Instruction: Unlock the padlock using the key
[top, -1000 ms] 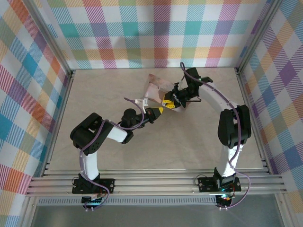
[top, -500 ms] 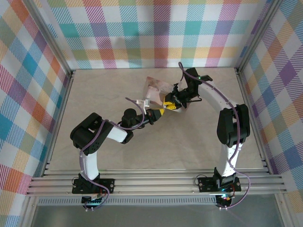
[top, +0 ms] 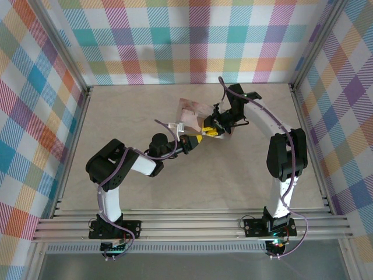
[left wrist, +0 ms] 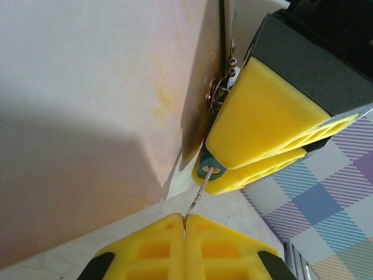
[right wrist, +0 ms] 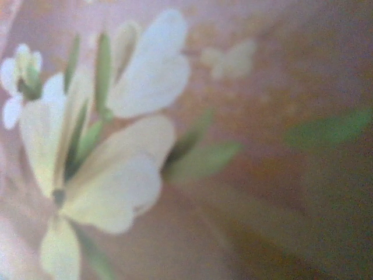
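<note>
Plainly, the key [left wrist: 196, 196] enters the padlock [left wrist: 207, 164] — beside pink box [top: 191, 108].

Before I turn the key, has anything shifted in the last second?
The left gripper crept right and the right gripper crept toward the near side of the table. The pink illustrated box shifted slightly nearer at its far corner. Unchanged: the left gripper is shut on the thin metal key, its tip at the keyhole of the small teal padlock, which the right gripper clamps.
</note>
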Robot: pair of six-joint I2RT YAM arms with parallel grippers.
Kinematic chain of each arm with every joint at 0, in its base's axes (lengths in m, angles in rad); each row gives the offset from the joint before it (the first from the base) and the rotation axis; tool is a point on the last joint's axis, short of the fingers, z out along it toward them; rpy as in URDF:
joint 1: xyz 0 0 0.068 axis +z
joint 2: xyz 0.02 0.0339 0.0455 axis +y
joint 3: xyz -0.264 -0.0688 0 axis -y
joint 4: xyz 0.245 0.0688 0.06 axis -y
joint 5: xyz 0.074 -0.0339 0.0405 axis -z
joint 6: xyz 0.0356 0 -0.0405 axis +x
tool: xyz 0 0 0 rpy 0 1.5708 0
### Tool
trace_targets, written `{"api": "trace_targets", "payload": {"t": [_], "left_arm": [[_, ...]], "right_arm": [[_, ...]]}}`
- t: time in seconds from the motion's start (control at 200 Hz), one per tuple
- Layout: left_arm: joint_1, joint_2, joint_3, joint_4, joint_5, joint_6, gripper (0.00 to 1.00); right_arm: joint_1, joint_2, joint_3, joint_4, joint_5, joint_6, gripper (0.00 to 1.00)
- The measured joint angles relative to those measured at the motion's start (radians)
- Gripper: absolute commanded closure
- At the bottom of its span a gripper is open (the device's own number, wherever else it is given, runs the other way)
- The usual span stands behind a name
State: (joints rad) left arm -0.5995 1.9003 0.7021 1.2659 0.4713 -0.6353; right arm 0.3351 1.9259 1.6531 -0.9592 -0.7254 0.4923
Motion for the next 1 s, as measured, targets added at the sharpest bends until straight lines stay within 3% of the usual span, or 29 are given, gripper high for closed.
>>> {"api": "trace_targets", "payload": {"t": [1.0], "left_arm": [[0.01,0.002,0.029,-0.085,0.06,-0.132,1.0]], "right_arm": [[0.026,0.002,0.005,-0.016,0.132,-0.021,1.0]]}}
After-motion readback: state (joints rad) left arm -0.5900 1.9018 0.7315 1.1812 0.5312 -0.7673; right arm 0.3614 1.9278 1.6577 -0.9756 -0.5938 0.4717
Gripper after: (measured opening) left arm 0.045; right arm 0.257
